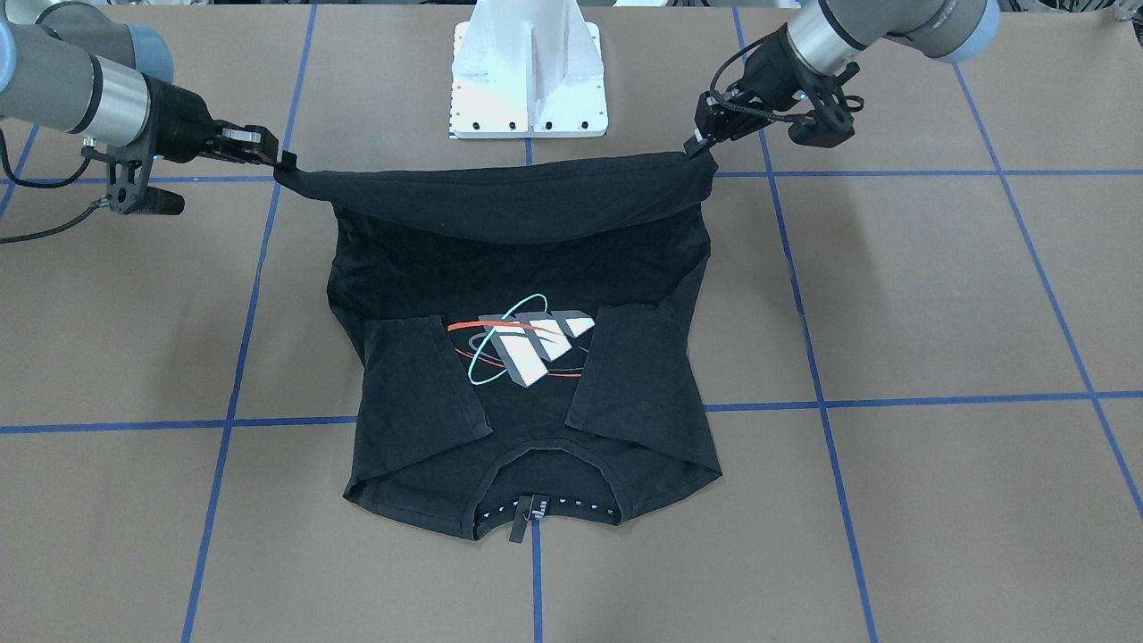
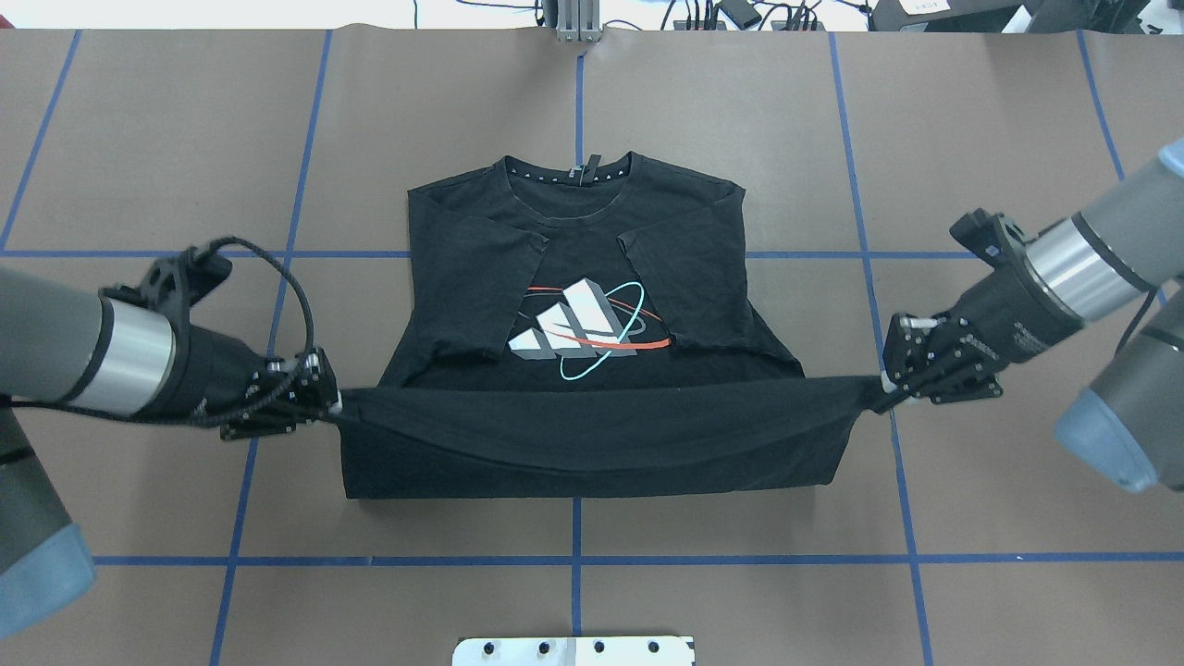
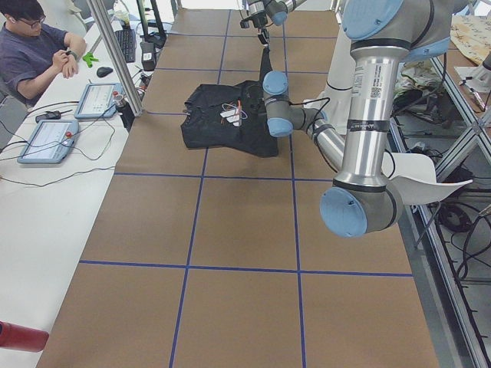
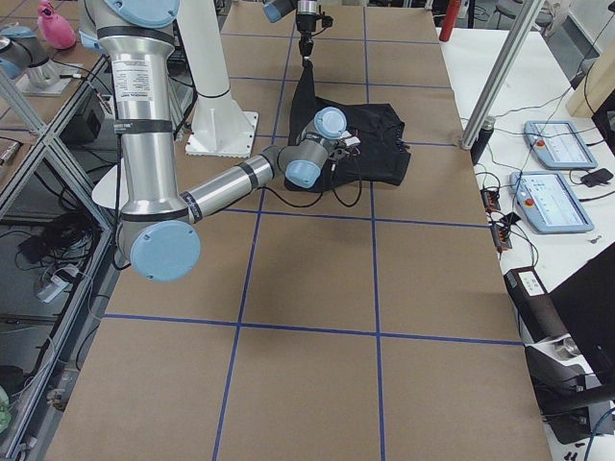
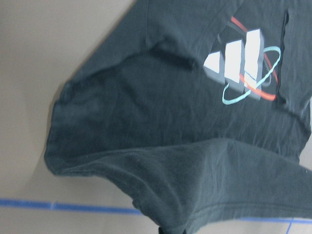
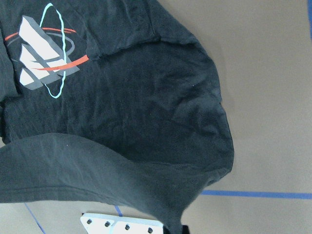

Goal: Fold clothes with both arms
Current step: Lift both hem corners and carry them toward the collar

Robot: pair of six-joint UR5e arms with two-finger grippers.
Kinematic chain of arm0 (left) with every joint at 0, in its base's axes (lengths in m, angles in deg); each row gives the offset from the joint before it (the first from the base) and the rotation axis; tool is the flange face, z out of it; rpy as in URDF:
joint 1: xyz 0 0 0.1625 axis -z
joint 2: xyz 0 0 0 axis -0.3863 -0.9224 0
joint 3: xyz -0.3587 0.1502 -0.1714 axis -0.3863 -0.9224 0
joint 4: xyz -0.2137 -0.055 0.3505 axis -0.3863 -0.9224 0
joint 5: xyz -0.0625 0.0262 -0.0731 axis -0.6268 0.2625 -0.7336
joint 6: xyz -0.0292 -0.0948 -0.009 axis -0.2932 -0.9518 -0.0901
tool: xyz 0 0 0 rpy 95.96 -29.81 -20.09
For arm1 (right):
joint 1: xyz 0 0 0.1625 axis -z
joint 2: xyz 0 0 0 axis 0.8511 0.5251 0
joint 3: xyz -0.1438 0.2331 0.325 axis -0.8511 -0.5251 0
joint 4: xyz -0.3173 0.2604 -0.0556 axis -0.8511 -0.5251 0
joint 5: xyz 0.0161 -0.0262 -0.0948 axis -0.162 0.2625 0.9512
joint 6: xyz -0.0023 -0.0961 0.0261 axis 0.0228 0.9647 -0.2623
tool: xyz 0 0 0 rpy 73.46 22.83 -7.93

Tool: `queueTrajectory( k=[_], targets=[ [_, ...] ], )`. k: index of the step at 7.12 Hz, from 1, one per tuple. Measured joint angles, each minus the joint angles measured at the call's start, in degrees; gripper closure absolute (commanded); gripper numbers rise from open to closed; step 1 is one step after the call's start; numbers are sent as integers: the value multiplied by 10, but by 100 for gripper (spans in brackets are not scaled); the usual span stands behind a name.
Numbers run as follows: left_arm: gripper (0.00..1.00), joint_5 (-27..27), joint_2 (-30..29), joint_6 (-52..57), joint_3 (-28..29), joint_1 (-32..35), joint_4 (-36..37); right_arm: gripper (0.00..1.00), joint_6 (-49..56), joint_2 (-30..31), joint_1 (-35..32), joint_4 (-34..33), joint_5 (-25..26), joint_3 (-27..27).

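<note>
Mid-fold, and I'm reading this as the bottom-to-top step. The black T-shirt [image 2: 444, 305] is lying print-up in the centre of the bench [image 2: 185, 139]. Its collar [image 2: 566, 178] is pointing to the top of the overhead frame, and both sleeves [image 2: 481, 268] are already tucked inward beside the logo [image 2: 583, 328]. The left gripper [image 2: 331, 403] is pinching the hem corner at the left of the overhead frame, closed right down on the fabric. The right gripper [image 2: 886, 387] is doing the same at the right-hand corner. The hem [image 2: 592, 421] is hanging between them as a raised band clear of the bench, sagging slightly in the middle, and the lower body is draping down from it. Both wrist views are showing cloth and some of the bench, no fingertips. My call on the next move: carry both corners toward the collar together, at matched height and pace, holding enough tension to stop the sag dragging across the tucked sleeves. Then lower the hem near the shoulder line and release. Uneven travel would likely skew the crease.
</note>
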Motion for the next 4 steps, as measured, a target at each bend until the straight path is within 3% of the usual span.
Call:
queueTrajectory(
  k=[4],
  targets=[
    [100,1,-56,23,74,79,-1,100,4,-99,-59,-1,1,-103]
  ],
)
